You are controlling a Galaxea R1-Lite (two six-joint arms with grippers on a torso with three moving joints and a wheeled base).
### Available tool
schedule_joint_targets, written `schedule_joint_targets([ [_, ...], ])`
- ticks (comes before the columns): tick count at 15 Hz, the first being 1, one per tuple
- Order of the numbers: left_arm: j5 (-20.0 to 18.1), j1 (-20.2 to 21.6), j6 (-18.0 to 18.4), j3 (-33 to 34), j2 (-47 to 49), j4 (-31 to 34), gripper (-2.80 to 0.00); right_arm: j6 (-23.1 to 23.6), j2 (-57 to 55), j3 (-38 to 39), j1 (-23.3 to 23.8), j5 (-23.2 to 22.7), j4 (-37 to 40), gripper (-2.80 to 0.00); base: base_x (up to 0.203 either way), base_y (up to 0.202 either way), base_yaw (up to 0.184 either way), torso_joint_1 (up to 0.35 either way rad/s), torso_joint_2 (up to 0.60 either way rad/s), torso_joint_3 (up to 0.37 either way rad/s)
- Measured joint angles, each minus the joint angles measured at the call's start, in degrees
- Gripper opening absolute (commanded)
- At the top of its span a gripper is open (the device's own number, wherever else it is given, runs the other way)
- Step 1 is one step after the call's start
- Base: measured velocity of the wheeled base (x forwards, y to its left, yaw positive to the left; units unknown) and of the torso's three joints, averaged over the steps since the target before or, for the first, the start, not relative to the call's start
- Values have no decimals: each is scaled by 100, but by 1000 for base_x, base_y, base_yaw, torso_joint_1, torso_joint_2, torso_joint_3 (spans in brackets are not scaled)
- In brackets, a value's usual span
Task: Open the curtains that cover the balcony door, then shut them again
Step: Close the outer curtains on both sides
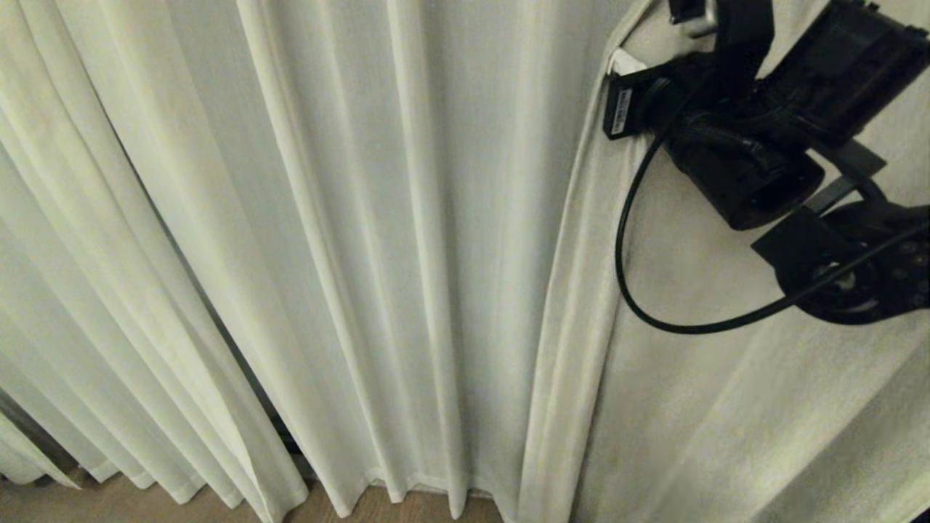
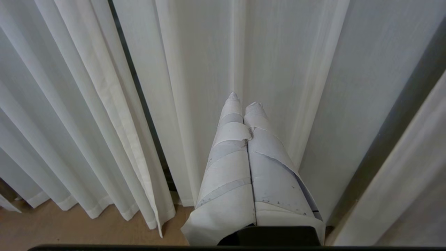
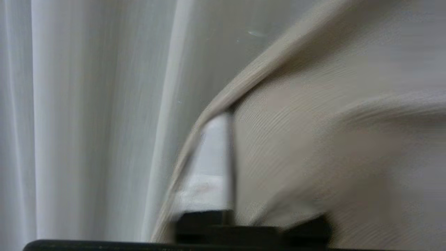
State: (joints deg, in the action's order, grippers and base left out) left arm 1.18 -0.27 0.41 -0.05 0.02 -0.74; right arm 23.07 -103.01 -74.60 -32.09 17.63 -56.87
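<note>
Closed curtains [image 1: 407, 240] fill the scene, their pleats falling to the wooden floor [image 1: 109, 505] at near left. At far right, the thicker opaque panel [image 1: 726, 407] overlaps the sheer layer. The right gripper [image 1: 617, 69] is at the panel's leading edge, with fabric draped over one finger [image 3: 216, 157]; whether it grips cannot be told. The left gripper [image 2: 244, 99] is closed, its taped fingers pointing at the sheer pleats.

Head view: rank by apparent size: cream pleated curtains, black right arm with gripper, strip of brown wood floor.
1. Cream pleated curtains, filling most of the frame.
2. Black right arm with gripper; nearness inflates it.
3. Brown wood floor strip.
</note>
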Motion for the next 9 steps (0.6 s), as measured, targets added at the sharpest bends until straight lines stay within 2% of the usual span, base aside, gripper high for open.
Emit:
schedule_joint_targets([
  [9,2,0,5,5,0,0,-280,-6,573,796,122,11,-76,0,0,0,0,0,0,0],
])
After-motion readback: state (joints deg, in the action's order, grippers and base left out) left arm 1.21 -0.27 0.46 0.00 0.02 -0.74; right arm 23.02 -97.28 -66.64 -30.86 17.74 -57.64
